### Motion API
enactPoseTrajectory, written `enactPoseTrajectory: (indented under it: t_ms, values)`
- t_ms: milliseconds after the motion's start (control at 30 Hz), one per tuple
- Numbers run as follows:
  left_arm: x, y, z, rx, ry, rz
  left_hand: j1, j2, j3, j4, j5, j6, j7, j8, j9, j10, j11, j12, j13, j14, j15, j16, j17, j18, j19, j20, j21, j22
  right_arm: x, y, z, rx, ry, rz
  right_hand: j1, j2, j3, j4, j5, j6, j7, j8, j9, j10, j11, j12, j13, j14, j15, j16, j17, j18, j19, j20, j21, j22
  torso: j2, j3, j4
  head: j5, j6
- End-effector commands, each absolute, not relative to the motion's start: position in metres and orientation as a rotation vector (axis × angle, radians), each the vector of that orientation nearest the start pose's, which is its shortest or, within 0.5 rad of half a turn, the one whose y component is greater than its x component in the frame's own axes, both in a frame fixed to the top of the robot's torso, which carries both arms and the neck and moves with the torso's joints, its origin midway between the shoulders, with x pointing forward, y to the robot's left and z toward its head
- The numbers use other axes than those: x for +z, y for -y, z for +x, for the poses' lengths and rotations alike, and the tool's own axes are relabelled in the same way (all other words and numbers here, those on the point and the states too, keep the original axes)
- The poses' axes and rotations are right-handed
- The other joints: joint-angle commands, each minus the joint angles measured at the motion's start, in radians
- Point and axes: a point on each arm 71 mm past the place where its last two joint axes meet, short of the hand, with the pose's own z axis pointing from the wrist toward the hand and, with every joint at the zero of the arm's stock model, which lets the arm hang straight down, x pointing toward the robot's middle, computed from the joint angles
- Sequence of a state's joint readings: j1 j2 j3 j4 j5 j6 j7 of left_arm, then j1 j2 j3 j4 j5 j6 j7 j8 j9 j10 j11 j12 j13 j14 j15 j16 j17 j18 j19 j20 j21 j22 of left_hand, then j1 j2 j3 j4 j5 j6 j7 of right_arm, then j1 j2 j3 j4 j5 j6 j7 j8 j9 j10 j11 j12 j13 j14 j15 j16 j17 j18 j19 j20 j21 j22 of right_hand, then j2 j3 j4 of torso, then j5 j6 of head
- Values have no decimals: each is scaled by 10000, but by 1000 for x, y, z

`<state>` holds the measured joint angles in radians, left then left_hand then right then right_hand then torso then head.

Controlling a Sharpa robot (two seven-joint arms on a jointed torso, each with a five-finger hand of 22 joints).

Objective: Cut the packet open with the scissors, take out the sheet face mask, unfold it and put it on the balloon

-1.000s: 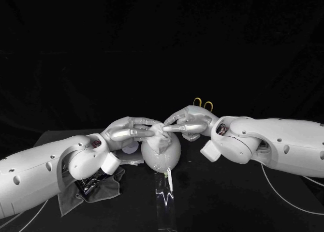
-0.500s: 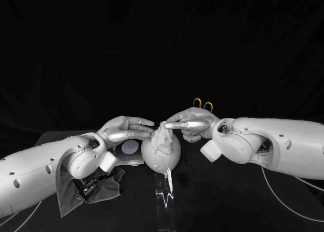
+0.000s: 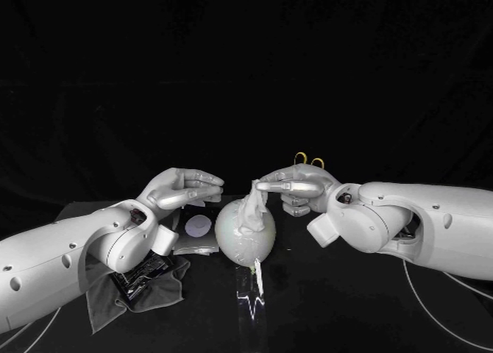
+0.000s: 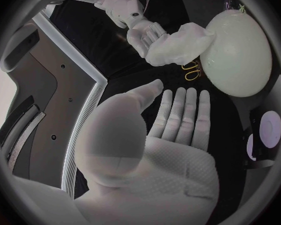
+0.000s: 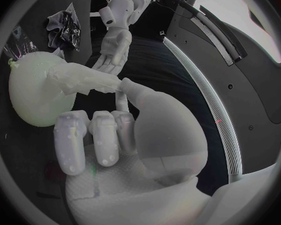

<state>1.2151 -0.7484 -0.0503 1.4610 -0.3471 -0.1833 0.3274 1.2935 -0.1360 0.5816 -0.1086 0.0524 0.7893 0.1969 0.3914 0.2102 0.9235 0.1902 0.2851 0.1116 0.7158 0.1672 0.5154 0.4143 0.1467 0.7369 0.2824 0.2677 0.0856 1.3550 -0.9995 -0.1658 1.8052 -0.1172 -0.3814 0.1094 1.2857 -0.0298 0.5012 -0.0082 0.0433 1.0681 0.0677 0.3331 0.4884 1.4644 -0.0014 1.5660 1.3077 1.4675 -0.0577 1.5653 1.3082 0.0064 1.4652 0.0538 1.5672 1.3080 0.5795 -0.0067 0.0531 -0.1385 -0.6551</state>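
1. Centre of the black table [image 3: 342, 316]: the balloon [image 3: 244, 241], pale, smooth and egg-shaped, has the sheet face mask [image 3: 248, 209], a limp white sheet, draped over its upper side.
2. And there's the right hand [image 3: 294, 187]. Its thumb and a finger pinch the mask's top edge and draw it up into a soft peak just above the balloon.
3. The left hand [image 3: 183, 190] hovers near the balloon's other side, open-palmed with fingers extended, holding nothing and apart from the mask.
4. The packet [image 3: 196, 228], silvery and flat with a pale round mark, lies on the table just beside the balloon; what is inside cannot be told.
5. The yellow loop handles of the scissors [image 3: 308, 157] peek out behind the right hand.
6. A crumpled grey cloth [image 3: 151, 290] lies under the left arm.
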Motion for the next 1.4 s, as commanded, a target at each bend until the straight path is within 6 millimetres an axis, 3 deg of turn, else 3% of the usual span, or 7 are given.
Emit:
enactPoseTrajectory:
  t_ms: [33, 200, 333, 433, 733, 833, 1400]
  values:
    - [-164, -166, 494, -15716, -15182, -6980, -1, 172, -116, 194, -39, 479, 33, 377, 180, 717, -383, 744, 289, 653, -384, 966, 391, 379, 746, -79, 438, 204, -150, 206, 439, 13875, -16826, 10603, 16, 102, 74, -5, 55, -3, -8, 104, 428, 1064, -50, 48, 2631, 1033, -67, 55, 2626, -64, 1056, -65, 36, 2628, -3, 2, 14, -6, 50]
    - [-158, -157, 490, -15807, -15605, -6608, -150, 685, -536, 694, 6, 1055, -474, 677, 376, 1824, -1054, 1811, 775, 2948, -1252, 3275, 1341, 390, 2756, -937, 2002, 961, -149, 204, 439, 13956, -16777, 10601, 8, 115, 112, -10, 55, -36, -3, 132, 449, 1064, -46, 48, 2631, 1033, -66, 55, 2626, -64, 1056, -66, 36, 2628, -9, 4, 21, 29, 54]
    - [-158, -146, 487, -15701, -16254, -6374, -621, 226, -921, 1274, -57, 1202, -640, 521, 387, 2274, -1300, 2383, 1108, 4014, -1592, 5014, 2082, 377, 3724, -1580, 3222, 1618, -148, 202, 438, 14045, -16747, 10574, 2, 123, 127, -9, 55, -49, 0, 142, 457, 1064, -44, 48, 2631, 1033, -65, 55, 2626, -64, 1056, -67, 36, 2628, -5, -2, 1, 31, 72]
    - [-159, -136, 484, -15538, -16779, -6095, -798, -122, -1191, 1671, -34, 1481, -736, 481, 434, 2609, -1444, 2870, 1442, 5891, -1833, 7331, 4868, 361, 4533, -1965, 4309, 2211, -148, 200, 437, 14127, -16734, 10543, -3, 128, 137, -8, 54, -60, 3, 150, 464, 1064, -43, 48, 2631, 1033, -64, 55, 2626, -64, 1056, -66, 36, 2628, 6, -1, -4, 46, 68]
    - [-161, -117, 483, -15259, -17485, -5823, -821, -475, -1676, 2241, -56, 1418, -728, 145, 425, 2911, -1501, 3840, 2191, 7381, -1936, 9221, 8039, 315, 4834, -2176, 5812, 3217, -147, 196, 436, 14255, -16752, 10510, -14, 138, 156, -5, 54, -80, 8, 166, 476, 1064, -39, 48, 2631, 1033, -62, 55, 2626, -64, 1056, -66, 36, 2628, 13, 4, -5, 93, 42]
    - [-162, -113, 483, -15129, -17617, -5845, -870, -551, -2144, 2812, -10, 1465, -773, 35, 486, 2782, -1558, 4499, 2756, 7749, -1966, 9670, 8947, 159, 5058, -2219, 7184, 4795, -147, 195, 436, 14301, -16771, 10489, -21, 145, 169, -4, 53, -92, 10, 178, 486, 1064, -37, 48, 2631, 1033, -60, 55, 2626, -64, 1056, -65, 36, 2628, 5, 5, -3, 107, 33]
    - [-162, -107, 484, -15361, -17621, -6331, -512, -305, -2892, 3917, -43, 1547, -797, -81, 653, 2574, -1552, 5175, 3440, 7960, -1986, 9918, 9560, 45, 4915, -2209, 8326, 6078, -147, 191, 435, 14411, -16904, 10397, -26, 151, 185, -7, 53, -104, 11, 195, 498, 1064, -35, 48, 2631, 1033, -58, 55, 2626, -64, 1056, -65, 36, 2628, 8, -4, 9, 131, 51]
